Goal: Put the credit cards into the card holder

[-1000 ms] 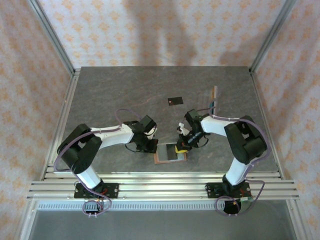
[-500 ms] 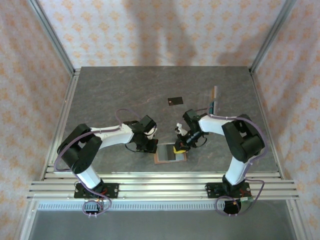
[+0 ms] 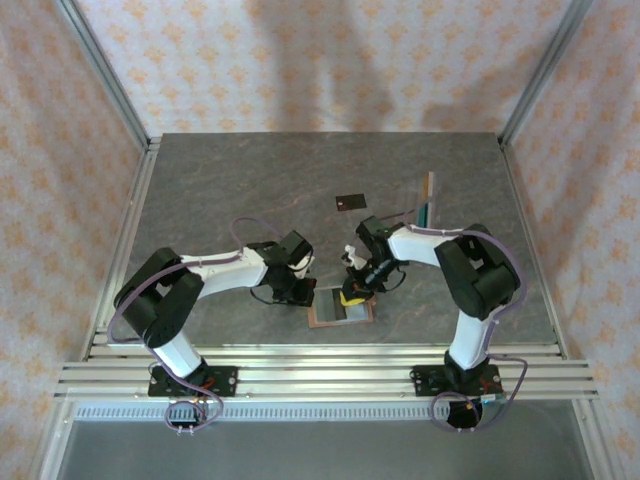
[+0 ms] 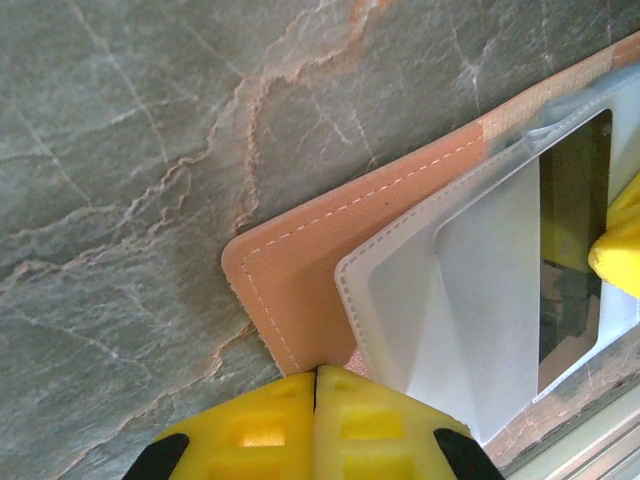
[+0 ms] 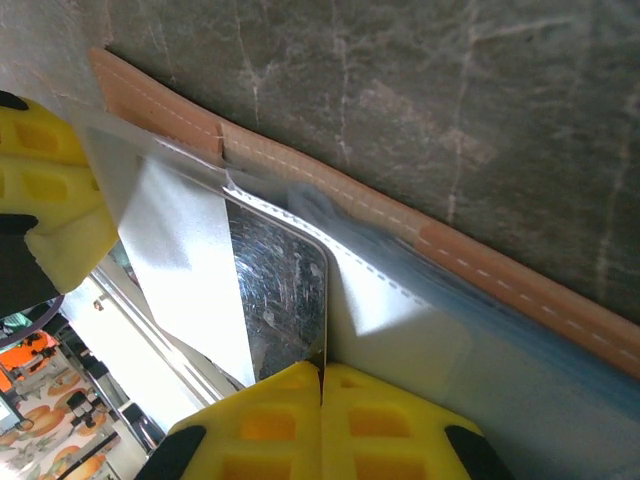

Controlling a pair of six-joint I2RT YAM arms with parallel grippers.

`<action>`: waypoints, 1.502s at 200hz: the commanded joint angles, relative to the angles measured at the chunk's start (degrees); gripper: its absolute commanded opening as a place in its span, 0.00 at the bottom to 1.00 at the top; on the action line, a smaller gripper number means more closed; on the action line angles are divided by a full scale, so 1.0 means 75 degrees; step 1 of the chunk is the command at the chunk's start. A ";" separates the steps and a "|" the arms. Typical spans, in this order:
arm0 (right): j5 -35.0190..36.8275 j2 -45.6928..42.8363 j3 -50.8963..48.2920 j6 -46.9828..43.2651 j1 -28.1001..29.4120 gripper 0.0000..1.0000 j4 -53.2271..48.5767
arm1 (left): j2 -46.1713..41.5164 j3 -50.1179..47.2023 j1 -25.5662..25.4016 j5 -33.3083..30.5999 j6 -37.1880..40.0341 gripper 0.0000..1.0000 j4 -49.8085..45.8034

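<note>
From above, the holder (image 3: 335,312) lies open near the table's (image 3: 220,190) near edge, about midway along it. The left gripper (image 3: 300,292) is at the holder's left edge and the right gripper (image 3: 352,292) at its far edge. A black card (image 3: 350,201) lies flat near the table's middle. A teal card (image 3: 428,213) is well apart, toward the right edge.

In the left wrist view, the left gripper's (image 4: 316,385) fingers are pressed together, tips touching the holder's (image 4: 300,290) tan rim. I cannot tell whether they pinch it. A dark glossy card (image 4: 570,240) sits partly inside the clear sleeve (image 4: 440,300).

In the right wrist view, the right gripper (image 5: 322,385) is clamped on the glossy card's (image 5: 285,290) edge, over the sleeve.
</note>
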 commanded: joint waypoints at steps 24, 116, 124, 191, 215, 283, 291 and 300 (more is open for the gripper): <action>-0.0009 0.0005 -0.0015 0.0192 0.0156 0.00 0.0191 | -0.0302 -0.0293 0.0103 -0.1187 -0.0105 0.00 -0.0164; -0.0187 -0.0269 -0.0418 0.1147 0.0167 0.00 0.0979 | -0.0580 -0.0849 0.0093 -0.1042 -0.0329 0.00 0.0136; -0.0227 -0.0287 -0.0485 0.1291 0.0173 0.00 0.1137 | -0.0531 -0.0891 0.0090 -0.1009 -0.0338 0.00 0.0210; -0.0025 -0.0451 -0.0498 0.2055 0.0624 0.02 0.1685 | -0.0479 -0.0939 0.0080 -0.0903 -0.0564 0.00 0.0429; 0.0090 -0.0470 -0.0538 0.2363 0.0635 0.03 0.1861 | -0.0503 -0.0987 0.0080 -0.0870 -0.0609 0.00 0.0485; 0.0069 -0.0499 -0.0778 0.2978 0.0723 0.04 0.2584 | -0.0488 -0.1089 0.0071 -0.0717 -0.0713 0.00 0.0737; 0.0081 -0.0510 -0.0783 0.3027 0.0741 0.04 0.2634 | -0.0477 -0.1102 0.0068 -0.0692 -0.0738 0.00 0.0764; 0.0118 -0.0527 -0.0811 0.3117 0.0765 0.04 0.2713 | -0.0467 -0.1114 0.0057 -0.0682 -0.0768 0.00 0.0770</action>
